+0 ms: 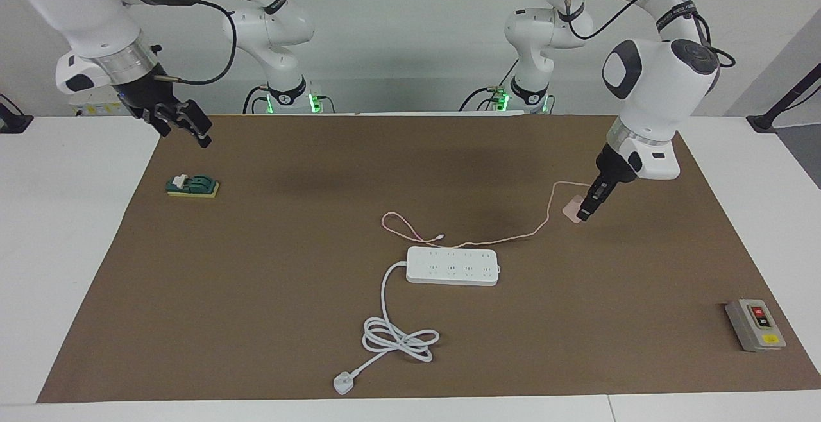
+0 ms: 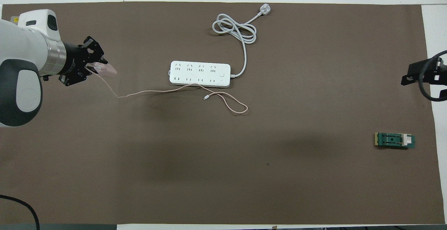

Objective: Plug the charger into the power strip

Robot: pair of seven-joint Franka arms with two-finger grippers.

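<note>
The left tool [image 1: 585, 212] is raised with the charger [image 1: 573, 209] toward the left arm's end of the worktop [image 1: 269, 319], its fingers closed on the small pink cube. From the cube the thin pink cable [image 1: 513, 237] trails over the brown mat to a loop just beside the power strip [image 1: 453, 265], on the side nearer the robots, with its loose tip [image 2: 206, 98] by the strip's edge. The strip lies flat mid-mat, sockets up, well apart from the charger. Its thick white cord [image 1: 397, 338] runs farther from the robots into a coil and ends in a three-pin plug [image 1: 344, 383]. A grey button box [image 1: 755, 324] sits near the mat's corner at the left arm's end. A green-and-yellow block [image 1: 192, 185] lies toward the right arm's end, with the waiting right tool [image 1: 186, 128] raised nearby, fingers apart.
</note>
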